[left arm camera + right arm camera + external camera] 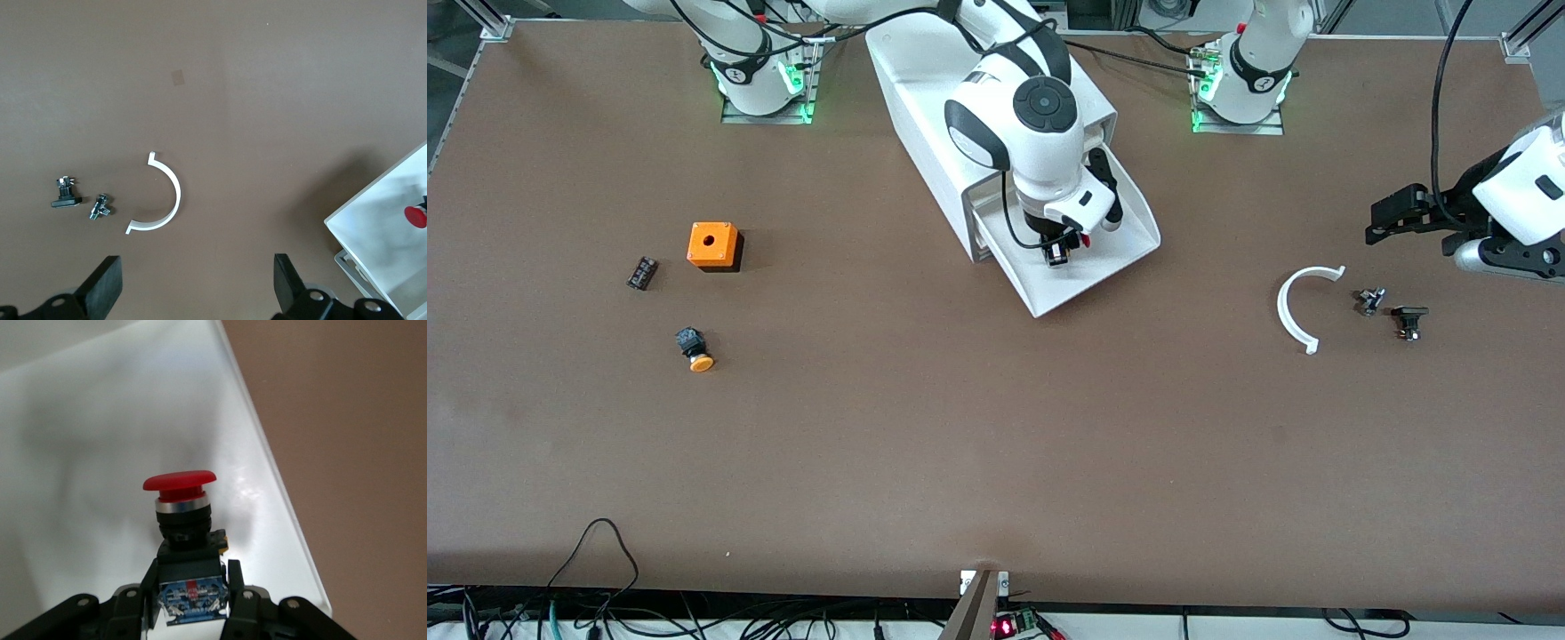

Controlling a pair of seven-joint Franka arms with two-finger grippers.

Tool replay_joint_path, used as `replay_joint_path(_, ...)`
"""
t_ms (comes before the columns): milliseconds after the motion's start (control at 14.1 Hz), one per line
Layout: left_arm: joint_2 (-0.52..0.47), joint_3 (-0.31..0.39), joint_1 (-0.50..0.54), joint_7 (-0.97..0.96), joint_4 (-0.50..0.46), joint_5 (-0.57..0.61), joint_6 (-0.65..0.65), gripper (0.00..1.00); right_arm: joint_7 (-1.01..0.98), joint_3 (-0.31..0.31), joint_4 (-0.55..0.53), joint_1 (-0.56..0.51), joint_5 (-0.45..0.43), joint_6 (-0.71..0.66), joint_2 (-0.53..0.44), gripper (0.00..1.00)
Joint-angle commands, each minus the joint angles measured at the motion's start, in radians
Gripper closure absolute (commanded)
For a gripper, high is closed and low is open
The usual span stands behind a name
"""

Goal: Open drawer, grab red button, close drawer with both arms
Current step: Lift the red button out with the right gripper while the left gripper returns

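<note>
The white cabinet (925,98) has its top drawer (1129,253) pulled out, and the tray shows in the right wrist view (100,420). My right gripper (1060,253) reaches down into the drawer and is shut on the button (180,520). Its fingers (235,583) clamp the black-blue body, and the red cap points away from the wrist. My left gripper (1380,222) is open and empty, and waits in the air over the table at the left arm's end. In the left wrist view (198,283) it is over bare table, with the drawer's corner (380,233) and the red cap (415,216) in sight.
A white arc-shaped piece (1294,307) and two small metal-and-black parts (1369,300) (1409,320) lie under the left arm. At the right arm's end lie an orange cube with a hole (712,244), an orange-capped button (695,349) and a small black part (641,272).
</note>
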Motion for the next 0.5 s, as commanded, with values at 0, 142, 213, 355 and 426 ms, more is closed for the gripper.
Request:
replay_joint_path(0,0.004,-0.001,0.003,-0.002,0.010,0.012,-0.018,0.00,0.162,-0.018,-0.005,-0.022,0.000,-0.016,-0.057,0.87)
replay_joint_path(142,0.004,-0.001,0.003,0.000,0.009,0.012,-0.018,0.00,0.308,-0.058,-0.006,-0.022,-0.001,-0.016,-0.061,0.88)
replay_joint_path(213,0.007,0.001,0.006,0.003,0.009,0.012,-0.018,0.00,0.374,-0.075,-0.011,-0.024,-0.001,-0.010,-0.066,0.88)
replay_joint_path(355,0.023,0.002,0.008,0.006,0.010,0.012,-0.013,0.00,0.500,-0.130,-0.015,-0.030,0.012,-0.007,-0.084,0.87)
replay_joint_path(426,0.029,0.002,0.009,0.006,0.012,0.013,-0.012,0.00,0.552,-0.147,-0.018,-0.047,0.031,-0.011,-0.096,0.88)
